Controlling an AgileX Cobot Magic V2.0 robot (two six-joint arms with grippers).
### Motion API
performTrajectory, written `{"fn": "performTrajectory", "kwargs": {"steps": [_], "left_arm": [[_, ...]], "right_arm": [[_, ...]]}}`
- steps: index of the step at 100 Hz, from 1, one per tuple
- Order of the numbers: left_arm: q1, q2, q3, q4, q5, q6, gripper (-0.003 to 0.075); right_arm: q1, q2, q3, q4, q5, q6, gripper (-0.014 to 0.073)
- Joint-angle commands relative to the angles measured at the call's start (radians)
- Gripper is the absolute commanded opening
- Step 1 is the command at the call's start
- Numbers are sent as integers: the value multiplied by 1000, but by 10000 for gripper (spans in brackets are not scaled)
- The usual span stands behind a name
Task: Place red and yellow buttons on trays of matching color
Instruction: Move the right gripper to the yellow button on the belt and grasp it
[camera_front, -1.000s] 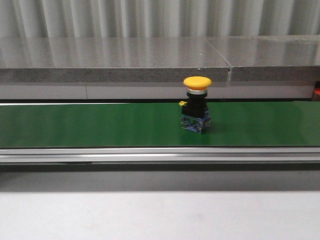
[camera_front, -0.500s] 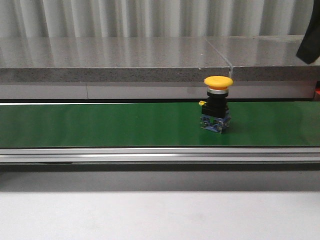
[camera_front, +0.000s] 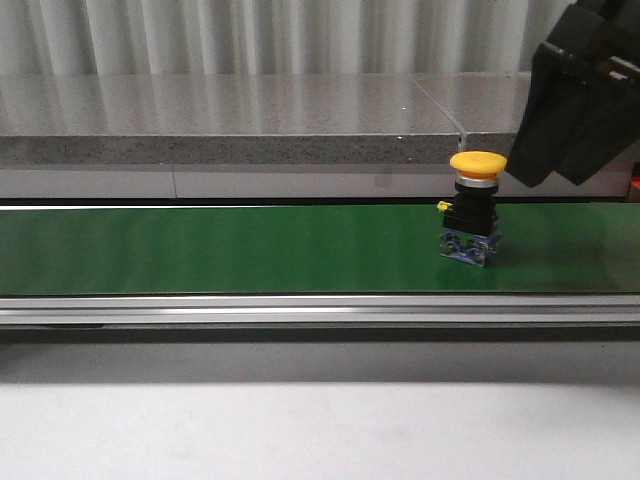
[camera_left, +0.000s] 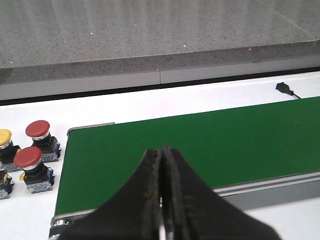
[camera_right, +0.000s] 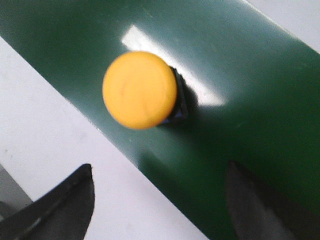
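Front view: we see the yellow button (camera_front: 477, 212) upright on the green belt (camera_front: 220, 248), right of centre, our right tool above it. Left wrist: our left tool (camera_left: 161, 165) is pinched closed, empty. Right wrist: our right tool (camera_right: 162, 196) is spread wide over the button.

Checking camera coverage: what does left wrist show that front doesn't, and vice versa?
Left wrist only: the left gripper, jaws pressed together, hanging over one end of the belt, plus spare buttons on the white table beside that end: two red buttons and part of a yellow one.

Front only: the yellow button standing upright on the belt, and the right arm just up and to its right; its fingers are visible there.

Both: the green conveyor belt and the grey stone ledge behind it.
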Motion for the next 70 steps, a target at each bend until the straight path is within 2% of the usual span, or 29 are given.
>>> {"fn": "performTrajectory", "kwargs": {"steps": [1, 34, 42, 59, 70], "left_arm": [[-7, 8, -23, -13, -82, 2, -20], [-7, 8, -23, -13, -82, 2, -20], [-7, 8, -23, -13, -82, 2, -20], [-7, 8, -23, -13, -82, 2, -20], [-7, 8, -23, -13, -82, 2, -20]], "right_arm": [[17, -12, -22, 23, -56, -14, 541], [39, 45, -22, 24, -193, -9, 528], [39, 55, -22, 24, -193, -7, 447], [39, 62, -22, 24, -152, 1, 145], [38, 59, -22, 23, -136, 15, 70]]}}
